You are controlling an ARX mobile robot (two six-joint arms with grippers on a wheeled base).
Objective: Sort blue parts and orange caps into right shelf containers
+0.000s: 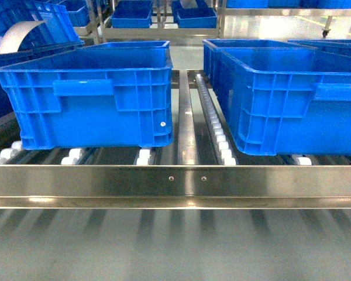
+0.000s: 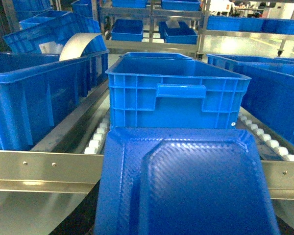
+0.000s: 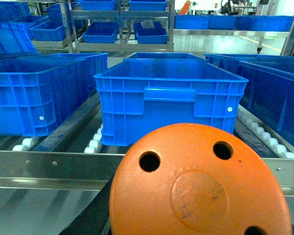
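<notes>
A blue part [image 2: 186, 186], a textured moulded panel with a raised centre, fills the lower half of the left wrist view and hides my left gripper's fingers. It hangs in front of the shelf rail, short of a blue crate [image 2: 176, 98]. An orange cap [image 3: 201, 181], a domed disc with round holes, fills the bottom of the right wrist view and hides my right gripper's fingers. It faces another blue crate [image 3: 166, 95]. In the head view the left crate [image 1: 93, 99] and the right crate [image 1: 286, 99] stand side by side, and neither gripper shows.
A steel front rail [image 1: 175, 184] edges the shelf, and white rollers [image 1: 219, 134] run under the crates. A steel divider [image 1: 186, 117] lies between them. Further crates stand to the left [image 2: 34, 98] and right [image 3: 279, 93]. Racks with blue bins [image 1: 131, 14] stand behind.
</notes>
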